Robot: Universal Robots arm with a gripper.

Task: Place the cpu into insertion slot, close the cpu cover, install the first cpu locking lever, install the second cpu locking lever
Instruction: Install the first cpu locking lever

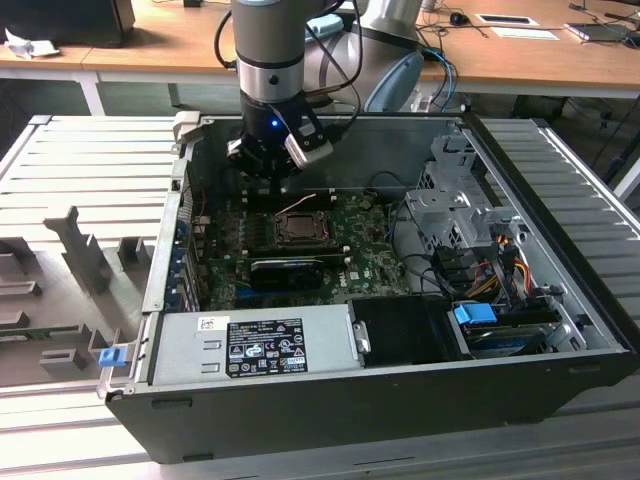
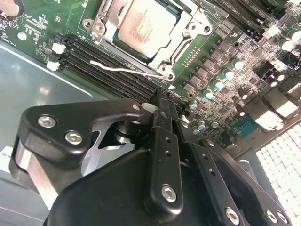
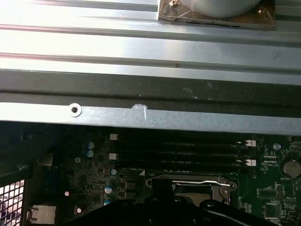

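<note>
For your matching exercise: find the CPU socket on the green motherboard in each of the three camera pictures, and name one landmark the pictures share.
Exterior view: the insertion slot sits mid-board inside the open case, just below the end effector.
Second wrist view: the insertion slot, the cpu seated in it.
First wrist view: the insertion slot, partly hidden behind dark arm parts.
Shared landmark: the black memory slots beside the socket.

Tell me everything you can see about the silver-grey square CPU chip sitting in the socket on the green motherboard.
The silver-grey square CPU chip has a dull brushed metal top with faint print. It lies flat inside the insertion slot, the dark silver cover frame lying around its edges and a thin wire lever running along one side. In the second wrist view it sits tilted in the picture. The black gripper hangs near it without touching.
</note>
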